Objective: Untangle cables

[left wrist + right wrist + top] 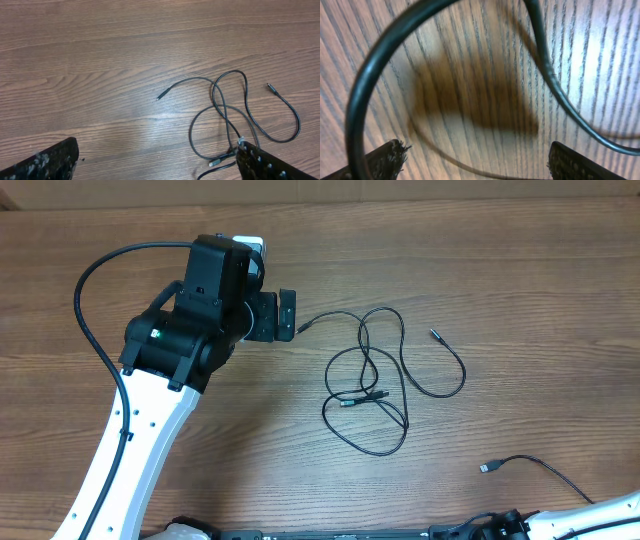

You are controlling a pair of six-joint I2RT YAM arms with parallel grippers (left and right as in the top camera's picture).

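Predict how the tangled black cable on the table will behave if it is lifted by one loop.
Probably floppy: the tangled cable lies in loose, curving loops flat on the table, so it should sag and trail. It is likely light, being so thin. Its crossings near the middle may snag, so the free plug end would probably drag along.

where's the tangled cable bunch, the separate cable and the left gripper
tangled cable bunch [376, 393], overhead view, on the plugs at its middle
separate cable [490, 468], overhead view, on its plug end
left gripper [157, 150], left wrist view, midway between its fingertips
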